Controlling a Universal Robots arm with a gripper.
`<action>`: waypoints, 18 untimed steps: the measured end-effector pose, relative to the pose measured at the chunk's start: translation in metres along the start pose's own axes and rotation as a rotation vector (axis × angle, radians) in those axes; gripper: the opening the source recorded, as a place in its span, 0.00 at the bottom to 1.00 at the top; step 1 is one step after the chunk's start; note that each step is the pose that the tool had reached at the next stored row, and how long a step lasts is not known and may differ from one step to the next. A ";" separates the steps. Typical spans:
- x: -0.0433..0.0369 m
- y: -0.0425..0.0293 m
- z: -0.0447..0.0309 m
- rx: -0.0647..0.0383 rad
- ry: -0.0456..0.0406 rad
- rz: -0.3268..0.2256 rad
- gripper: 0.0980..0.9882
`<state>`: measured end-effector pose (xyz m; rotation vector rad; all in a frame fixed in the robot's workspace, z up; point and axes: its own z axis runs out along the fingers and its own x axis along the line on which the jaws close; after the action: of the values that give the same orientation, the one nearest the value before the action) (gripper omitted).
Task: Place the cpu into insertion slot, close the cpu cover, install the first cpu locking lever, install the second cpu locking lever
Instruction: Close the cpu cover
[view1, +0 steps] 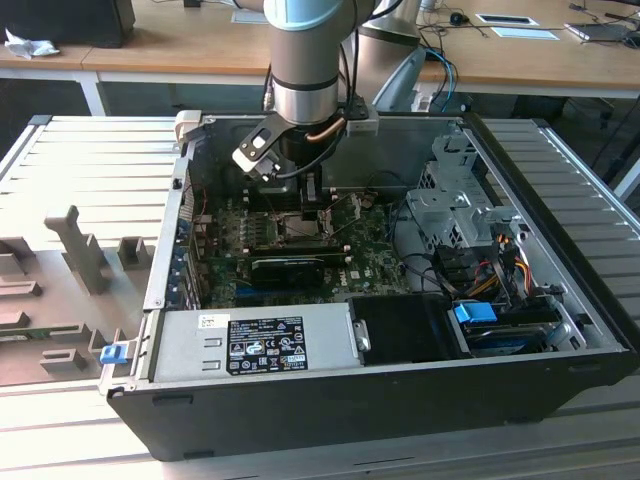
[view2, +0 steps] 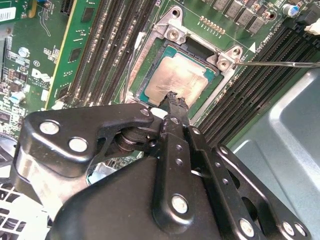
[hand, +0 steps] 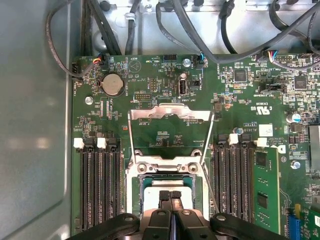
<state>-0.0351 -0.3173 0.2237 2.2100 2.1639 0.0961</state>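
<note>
Gripper (hand: 170, 193) clenched shut, empty, tips over the cpu (view2: 180, 80). It's seated in the insertion slot (view2: 150, 50). Cpu cover (hand: 170, 112) stands open.

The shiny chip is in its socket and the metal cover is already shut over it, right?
Not quite. The cpu does sit in the insertion slot, but the cpu cover is not shut: the first wrist view shows it swung open, away from the slot, leaving the chip bare.
</note>
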 end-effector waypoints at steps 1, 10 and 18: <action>0.0000 0.0000 -0.0004 0.000 0.0000 0.000 0.01; 0.0002 0.0021 -0.0070 0.000 0.0004 0.000 0.01; 0.0004 0.0089 -0.0190 0.000 0.0002 0.000 0.01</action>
<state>-0.0277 -0.3172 0.2433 2.2102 2.1639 0.0963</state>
